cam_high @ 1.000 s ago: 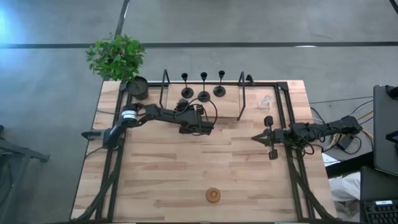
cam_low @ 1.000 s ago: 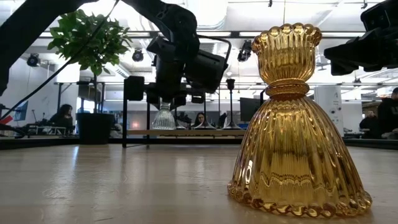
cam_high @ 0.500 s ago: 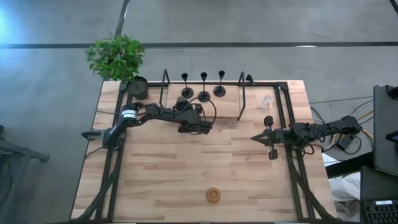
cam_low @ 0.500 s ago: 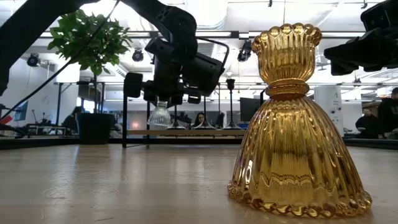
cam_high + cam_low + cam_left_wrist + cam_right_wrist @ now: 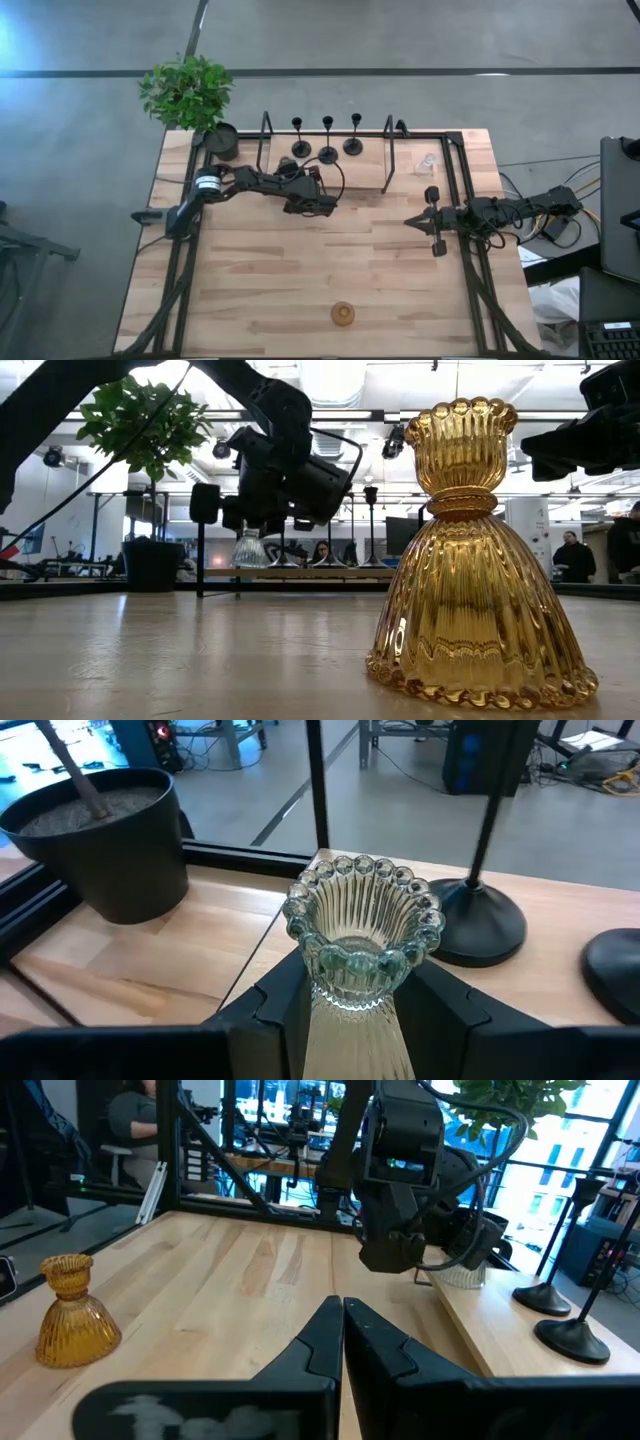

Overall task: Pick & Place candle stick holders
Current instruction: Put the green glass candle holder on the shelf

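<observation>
My left gripper point(image 5: 300, 186) point(image 5: 362, 992) is shut on a grey-green ribbed glass candle stick holder point(image 5: 362, 935) point(image 5: 248, 550) at the near edge of the raised board point(image 5: 365, 178) at the table's far side. Three black holders point(image 5: 328, 150) stand in a row on that board on their round bases. A clear glass holder point(image 5: 427, 162) stands at the far right. An amber glass holder point(image 5: 343, 313) point(image 5: 478, 560) stands near the front edge. My right gripper point(image 5: 410, 221) point(image 5: 342, 1325) waits shut at the table's right side, touching nothing. My left gripper pinches the glass holder at its narrow neck point(image 5: 345, 995), just under the beaded cup, with one finger point(image 5: 275, 1015) on each side. The fingers slant down from the table's near side. The holder stays upright with its cup up; I cannot tell whether its foot touches the board.
A black pot point(image 5: 222, 140) point(image 5: 100, 840) with a green plant stands at the far left corner, close to the held holder. Black upright posts point(image 5: 265, 140) point(image 5: 390, 150) frame the raised board. The middle of the table point(image 5: 300, 270) is bare wood.
My left gripper has gone a little toward the table's left edge with the glass holder. The holder is still upright.
</observation>
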You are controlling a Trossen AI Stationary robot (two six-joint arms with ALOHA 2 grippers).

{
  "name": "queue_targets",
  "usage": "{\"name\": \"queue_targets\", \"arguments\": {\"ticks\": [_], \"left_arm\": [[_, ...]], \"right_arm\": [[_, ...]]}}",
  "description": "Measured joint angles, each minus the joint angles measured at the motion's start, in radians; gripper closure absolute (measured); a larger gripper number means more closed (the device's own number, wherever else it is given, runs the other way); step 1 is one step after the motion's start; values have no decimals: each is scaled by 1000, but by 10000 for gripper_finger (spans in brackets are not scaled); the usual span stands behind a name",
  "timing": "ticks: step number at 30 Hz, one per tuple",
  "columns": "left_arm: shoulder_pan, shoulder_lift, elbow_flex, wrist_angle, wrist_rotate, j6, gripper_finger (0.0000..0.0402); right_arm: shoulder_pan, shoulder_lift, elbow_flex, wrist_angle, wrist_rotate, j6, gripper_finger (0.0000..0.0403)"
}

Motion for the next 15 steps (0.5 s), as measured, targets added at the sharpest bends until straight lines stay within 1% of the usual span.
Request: {"name": "queue_targets", "arguments": {"ticks": [12,15], "left_arm": [[0,-1,-9,0,1,-17,275],[0,-2,-9,0,0,-17,268]], "right_arm": [[0,0,0,0,0,0,394],[0,0,0,0,0,0,394]]}}
